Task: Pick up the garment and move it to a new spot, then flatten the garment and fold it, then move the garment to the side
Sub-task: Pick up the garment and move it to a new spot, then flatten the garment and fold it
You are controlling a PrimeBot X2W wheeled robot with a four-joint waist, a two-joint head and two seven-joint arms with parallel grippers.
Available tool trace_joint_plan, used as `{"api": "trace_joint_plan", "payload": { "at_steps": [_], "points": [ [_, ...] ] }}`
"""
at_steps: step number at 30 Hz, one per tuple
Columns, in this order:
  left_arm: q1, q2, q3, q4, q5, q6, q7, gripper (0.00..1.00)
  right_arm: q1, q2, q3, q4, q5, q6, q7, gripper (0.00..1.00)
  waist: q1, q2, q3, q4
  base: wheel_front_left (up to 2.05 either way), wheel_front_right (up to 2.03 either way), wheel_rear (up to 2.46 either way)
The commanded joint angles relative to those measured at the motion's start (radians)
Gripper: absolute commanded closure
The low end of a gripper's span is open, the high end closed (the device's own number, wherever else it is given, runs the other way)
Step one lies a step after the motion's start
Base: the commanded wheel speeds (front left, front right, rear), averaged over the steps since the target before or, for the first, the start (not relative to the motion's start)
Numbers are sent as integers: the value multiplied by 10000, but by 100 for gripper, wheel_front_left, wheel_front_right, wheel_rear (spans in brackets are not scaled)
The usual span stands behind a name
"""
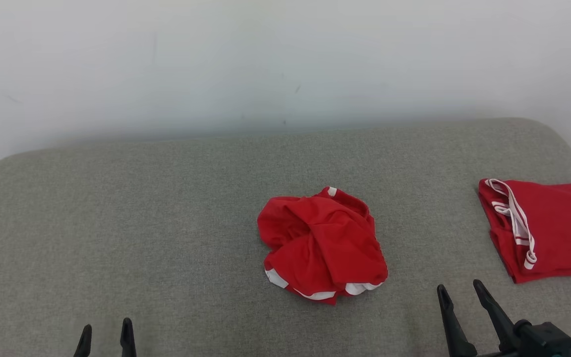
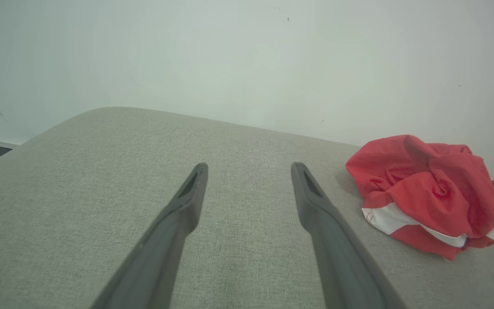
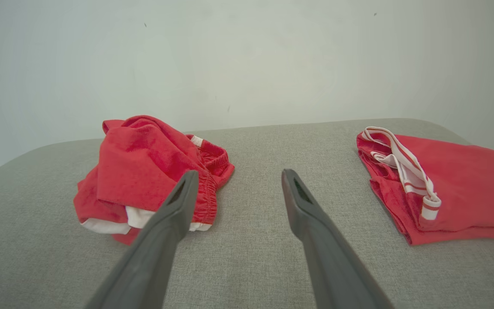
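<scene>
As the crumpled garment (image 1: 322, 245) is heaped at the middle of the surface (image 1: 166, 223), no long axis is made out. It is found ahead-left of the right gripper (image 1: 459, 286), the nearer one; the left gripper (image 1: 106, 325) is seen well apart. Both are spread wide, empty.

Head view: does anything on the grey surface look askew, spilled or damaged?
Only the crumpled red garment at the middle of the grey surface stands out: bunched in a heap, white trim poking out at its near edge. The folded red garment at the right lies flat. No spill or damage shows.
</scene>
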Motion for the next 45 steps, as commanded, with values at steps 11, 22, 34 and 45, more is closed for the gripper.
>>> {"api": "trace_joint_plan", "payload": {
  "at_steps": [11, 22, 34, 45],
  "points": [
    [460, -218, 155, 22, 338, -158, -25, 0, 398, 259, -99, 380, 82, -20, -99, 0, 1, 1, -169, 80, 0, 0, 0],
    [300, -229, -25, -5, 309, -163, -26, 0, 269, 251, -48, 305, 33, -20, -128, 0, 1, 1, -82, 47, 0, 0, 0],
    [270, -201, -84, 19, 338, -164, -26, 0, 215, 301, 67, 318, 81, -20, -128, 0, 1, 1, -27, 69, 0, 0, 0],
    [211, -197, -179, 100, 369, -154, -26, 0, -115, 33, 324, 212, 104, -20, -23, 0, 1, 1, 9, 108, 0, 0, 0]
  ]
}}
